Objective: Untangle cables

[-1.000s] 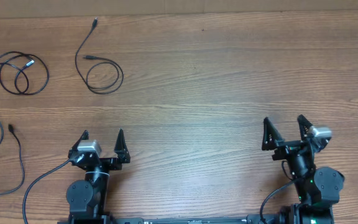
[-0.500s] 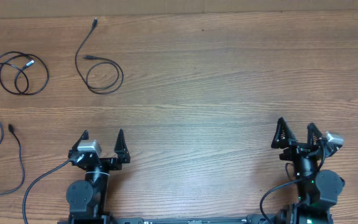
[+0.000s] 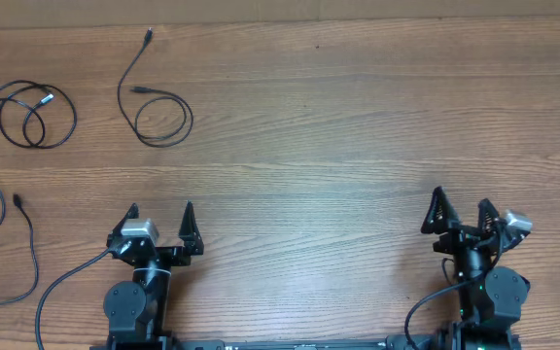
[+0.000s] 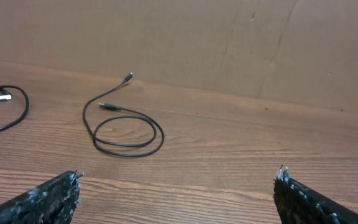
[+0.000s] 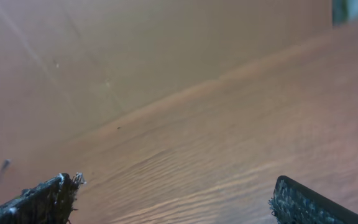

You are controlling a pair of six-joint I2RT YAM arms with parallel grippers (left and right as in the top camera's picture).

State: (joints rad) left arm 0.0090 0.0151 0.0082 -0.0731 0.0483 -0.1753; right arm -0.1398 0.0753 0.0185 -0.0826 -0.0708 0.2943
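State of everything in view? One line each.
Left pincer: open, empty.
Right pincer: open, empty.
Far-left cable: coiled, crossing itself, lying alone.
Middle cable: one loose loop, both plugs free.
Near-left cable: loose curve, partly out of frame.

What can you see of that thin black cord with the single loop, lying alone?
Thin, black, rubbery-looking, the cord lies flat on the wooden table, curled into one loose loop, its tail running away to a small plug. The other plug end lies by the loop's top. It touches only the table.
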